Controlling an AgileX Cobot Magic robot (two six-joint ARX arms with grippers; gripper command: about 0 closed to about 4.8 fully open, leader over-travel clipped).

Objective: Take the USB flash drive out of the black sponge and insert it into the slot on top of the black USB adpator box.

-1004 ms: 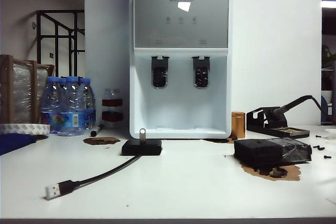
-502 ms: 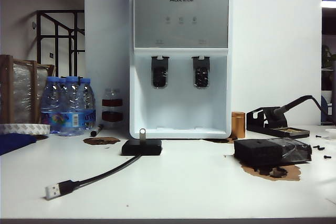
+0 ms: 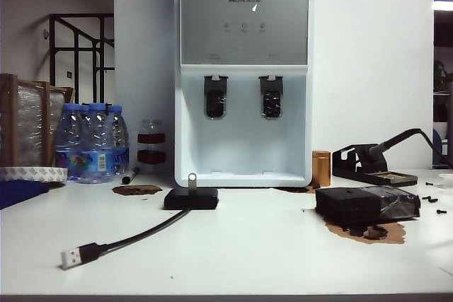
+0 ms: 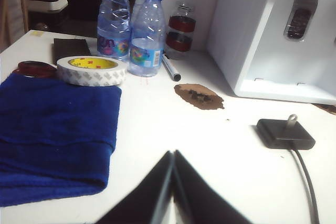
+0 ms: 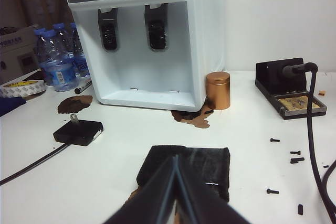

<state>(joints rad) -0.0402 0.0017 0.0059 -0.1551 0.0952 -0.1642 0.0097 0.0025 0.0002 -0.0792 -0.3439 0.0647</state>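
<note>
Nothing's moved: USB flash drive (image 3: pixel 192 179) is seated in black USB adpator box (image 3: pixel 191 198); left gripper (image 4: pixel 172 156) and right gripper (image 5: pixel 176 159) are kept pressed together, empty.

1 USB flash drive (image 3: pixel 192 179), stuck in 1 black USB adpator box (image 3: pixel 191 199). 1 black sponge (image 3: pixel 366 204) at 3 o'clock. 3 water bottles (image 4: pixel 130 26) seen from the left wrist. 1 tape roll (image 4: pixel 92 70). 1 blue cloth (image 4: pixel 52 135). 1 copper can (image 5: pixel 217 91). 1 water dispenser (image 3: pixel 243 79) w/ 2 taps. 1 left gripper (image 4: pixel 172 157) & 1 right gripper (image 5: pixel 176 161), 2 total, both closed.

Both the left gripper (image 4: pixel 172 157) and right gripper (image 5: pixel 176 161) show plain black fingers — smooth, tapering to narrow tips.
</note>
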